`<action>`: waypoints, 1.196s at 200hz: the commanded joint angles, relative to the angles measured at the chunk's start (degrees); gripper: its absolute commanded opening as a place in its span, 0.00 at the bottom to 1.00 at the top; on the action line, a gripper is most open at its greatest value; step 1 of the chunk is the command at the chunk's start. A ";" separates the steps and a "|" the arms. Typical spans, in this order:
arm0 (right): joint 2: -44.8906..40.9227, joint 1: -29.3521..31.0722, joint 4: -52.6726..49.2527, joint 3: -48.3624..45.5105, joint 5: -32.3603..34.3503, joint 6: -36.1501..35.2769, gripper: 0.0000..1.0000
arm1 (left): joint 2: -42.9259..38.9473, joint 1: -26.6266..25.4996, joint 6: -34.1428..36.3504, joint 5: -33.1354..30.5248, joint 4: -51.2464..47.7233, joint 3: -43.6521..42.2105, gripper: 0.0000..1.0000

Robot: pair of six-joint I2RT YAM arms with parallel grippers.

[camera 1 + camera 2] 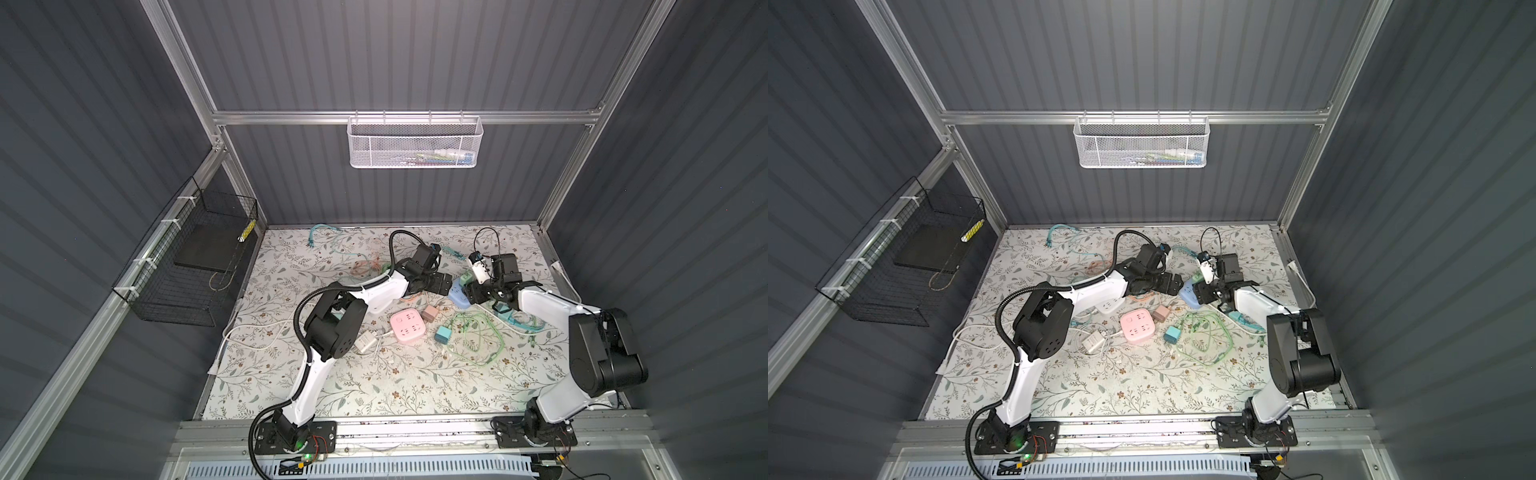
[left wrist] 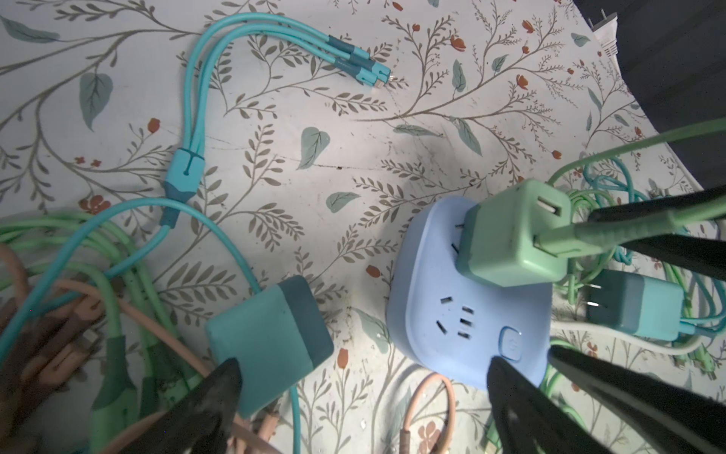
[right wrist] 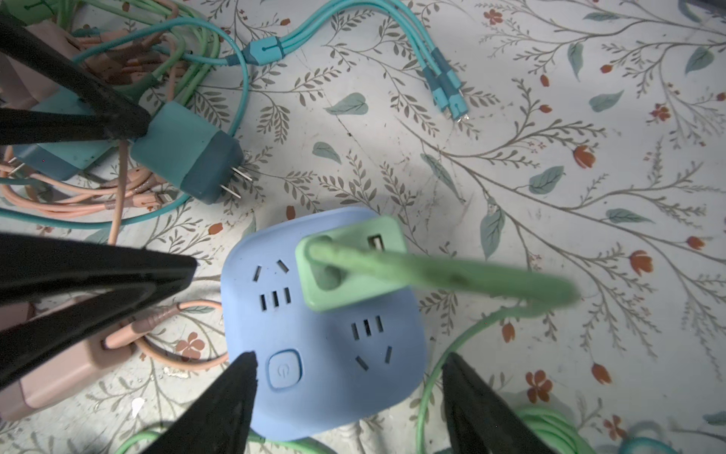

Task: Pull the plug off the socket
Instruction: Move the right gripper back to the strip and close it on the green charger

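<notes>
**Right claw astride the blue socket, green plug seated**

The right gripper (image 3: 349, 363) reaches down over the blue socket (image 2: 463, 326) with its jaws partly spread, one finger at each flank of the cube. One tip overlaps the cube's edge beside the power button and the other stands just clear of the opposite side. Nothing is clamped. The left gripper (image 2: 363, 363) faces it from the other side, jaws spread wide and empty. One of its fingertips lies over a teal charger (image 2: 267, 346) and the other sits at a corner of the socket. The green plug (image 2: 510, 251) stands plugged into an outlet near one corner of the socket's top face. A green cable (image 3: 432, 275) leaves one of the two ports on the plug's outer face. The socket rests on the flowered tabletop (image 1: 374, 386), toward the rear and right of centre in both top views, between the two grippers. A teal three-headed cable (image 2: 188, 165) lies near it. A pink socket cube (image 1: 408, 326) lies nearer the arm bases.
</notes>
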 commanded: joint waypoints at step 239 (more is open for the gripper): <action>13.42 0.24 -14.05 17.75 -3.20 -7.38 0.56 | -0.72 0.52 0.25 2.23 -2.15 1.72 0.98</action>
